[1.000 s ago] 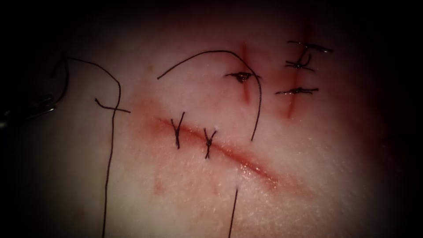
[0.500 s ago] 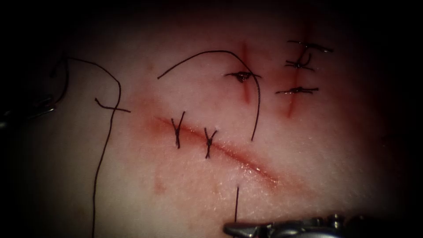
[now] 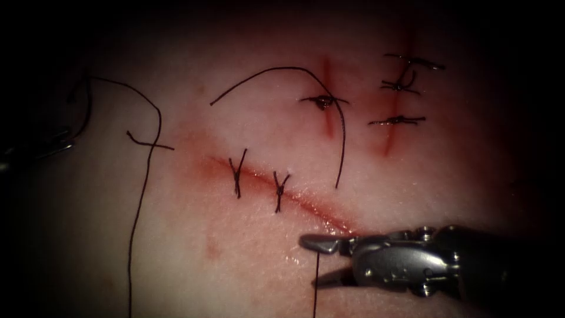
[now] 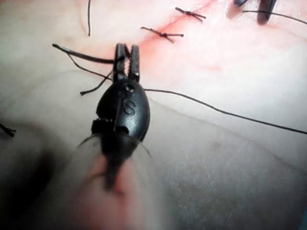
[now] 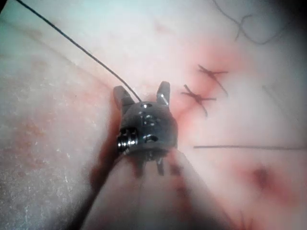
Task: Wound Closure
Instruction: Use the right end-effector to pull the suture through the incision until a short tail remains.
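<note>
The right tool (image 3: 322, 262) lies low over the tissue (image 3: 247, 259), just below the right end of the slanted cut (image 3: 318, 211). Its jaws are open, one on each side of the thread strand (image 3: 315, 294) that leaves the tissue there. In the right wrist view the tool (image 5: 142, 93) also stands open, and the thread (image 5: 86, 52) runs in between the jaws. The left tool (image 3: 56, 144) sits far left of the cut, its jaws (image 4: 127, 51) shut on the dark curved needle (image 4: 81, 54) near one end. The needle is out of the tissue.
Two knotted stitches (image 3: 237, 175) (image 3: 280, 192) cross the left half of the cut. A long thread (image 3: 141, 194) trails down the left side. A loose strand (image 3: 344, 135) arcs above the cut. Two short cuts at the upper right carry stitches (image 3: 322, 101) (image 3: 398, 121).
The right tool has come in from the lower right and moved up to the cut, and its jaws now stand open around the thread strand. The left tool has stayed put.
</note>
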`<move>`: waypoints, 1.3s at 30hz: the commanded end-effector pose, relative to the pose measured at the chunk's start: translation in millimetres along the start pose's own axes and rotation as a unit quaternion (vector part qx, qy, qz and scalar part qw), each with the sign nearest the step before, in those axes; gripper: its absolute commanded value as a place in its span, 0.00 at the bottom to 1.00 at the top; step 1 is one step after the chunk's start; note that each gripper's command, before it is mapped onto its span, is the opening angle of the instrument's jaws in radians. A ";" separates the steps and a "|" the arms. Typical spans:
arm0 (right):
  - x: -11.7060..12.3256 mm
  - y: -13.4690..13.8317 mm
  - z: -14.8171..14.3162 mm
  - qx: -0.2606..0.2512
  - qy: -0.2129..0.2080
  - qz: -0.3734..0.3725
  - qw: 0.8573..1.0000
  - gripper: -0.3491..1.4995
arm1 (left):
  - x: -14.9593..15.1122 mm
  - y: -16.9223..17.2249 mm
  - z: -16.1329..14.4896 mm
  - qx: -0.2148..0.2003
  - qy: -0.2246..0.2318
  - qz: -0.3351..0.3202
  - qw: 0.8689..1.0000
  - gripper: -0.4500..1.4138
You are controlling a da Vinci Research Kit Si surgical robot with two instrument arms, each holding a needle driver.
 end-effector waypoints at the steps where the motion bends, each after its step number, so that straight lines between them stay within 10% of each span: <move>1: 0.2 -0.1 0.7 -0.007 -0.010 -0.005 1.000 0.41 | -0.6 0.4 0.5 0.000 0.000 -0.001 1.000 0.00; 3: 0.6 -0.4 -0.1 -0.017 -0.025 0.005 1.000 0.00 | -0.6 0.4 0.5 0.000 0.000 -0.001 1.000 0.00; 11: 2.7 -2.3 -1.4 0.014 -0.028 0.009 0.999 0.00 | -0.6 0.4 0.6 -0.001 -0.001 0.000 1.000 0.00; 24: 13.2 -8.4 -2.9 0.077 0.023 -0.004 0.997 0.00 | -0.7 0.5 0.8 -0.002 -0.002 0.000 1.000 0.00; 39: 17.3 -13.2 -3.1 0.141 0.047 0.020 0.989 0.00 | -0.7 0.6 0.8 -0.004 -0.002 0.001 1.000 0.00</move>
